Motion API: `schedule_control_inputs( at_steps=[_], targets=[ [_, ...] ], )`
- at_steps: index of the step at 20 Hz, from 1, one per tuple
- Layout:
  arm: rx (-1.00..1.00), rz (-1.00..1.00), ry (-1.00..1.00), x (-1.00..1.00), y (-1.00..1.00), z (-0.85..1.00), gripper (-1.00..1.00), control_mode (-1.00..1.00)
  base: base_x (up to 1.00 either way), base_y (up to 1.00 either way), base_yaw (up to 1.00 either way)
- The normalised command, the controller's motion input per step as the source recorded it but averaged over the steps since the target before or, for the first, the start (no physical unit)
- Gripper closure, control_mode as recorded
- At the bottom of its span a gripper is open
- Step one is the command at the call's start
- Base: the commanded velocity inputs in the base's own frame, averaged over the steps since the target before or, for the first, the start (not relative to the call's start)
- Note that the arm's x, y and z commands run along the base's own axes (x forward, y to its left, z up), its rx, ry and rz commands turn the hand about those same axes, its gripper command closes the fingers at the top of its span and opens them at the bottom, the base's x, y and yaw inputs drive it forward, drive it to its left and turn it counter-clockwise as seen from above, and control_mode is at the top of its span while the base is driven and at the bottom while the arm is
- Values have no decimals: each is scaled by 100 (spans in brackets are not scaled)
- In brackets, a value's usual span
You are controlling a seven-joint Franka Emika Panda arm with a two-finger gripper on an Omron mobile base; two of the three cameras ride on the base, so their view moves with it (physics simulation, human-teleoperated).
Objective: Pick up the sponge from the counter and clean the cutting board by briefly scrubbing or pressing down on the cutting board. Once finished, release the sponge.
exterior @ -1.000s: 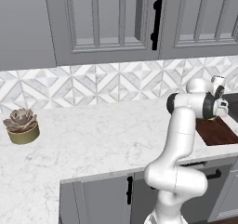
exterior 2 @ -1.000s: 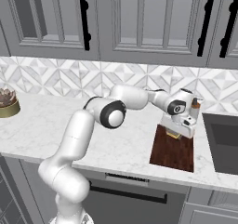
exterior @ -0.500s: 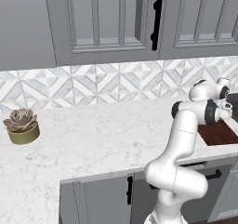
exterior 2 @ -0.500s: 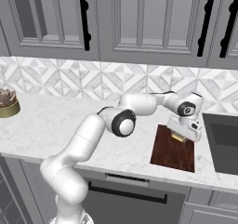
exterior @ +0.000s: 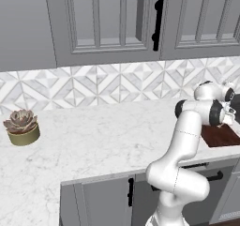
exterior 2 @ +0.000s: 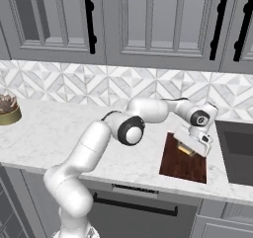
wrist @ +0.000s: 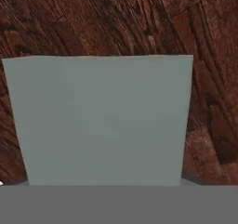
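In the hand view the sponge (wrist: pixel 100 121) is presenting its grey-green scrub face close to the camera, with the cutting board (wrist: pixel 116 18) lying directly beyond it. In the right base view the gripper (exterior 2: pixel 191 147) is reaching down over the board's far end, and a yellow block is showing beneath it; whether the fingers are clamped cannot be told. The board is resting on the counter (exterior 2: pixel 59 133). Farther left, a potted succulent (exterior: pixel 21 126) is standing before the tile backsplash (exterior: pixel 93 86).
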Motion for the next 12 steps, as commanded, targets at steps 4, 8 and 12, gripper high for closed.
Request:
schedule_control_inputs(
  at_steps=[4, 8, 12],
  targets=[
    [-16, 5, -27, -100, 100, -95, 100, -100, 0, 0, 0],
    [-23, 8, -22, -100, 100, -88, 100, -100, 0, 0, 0],
    [-26, 11, -22, -100, 100, -38, 100, -100, 0, 0, 0]
  ],
)
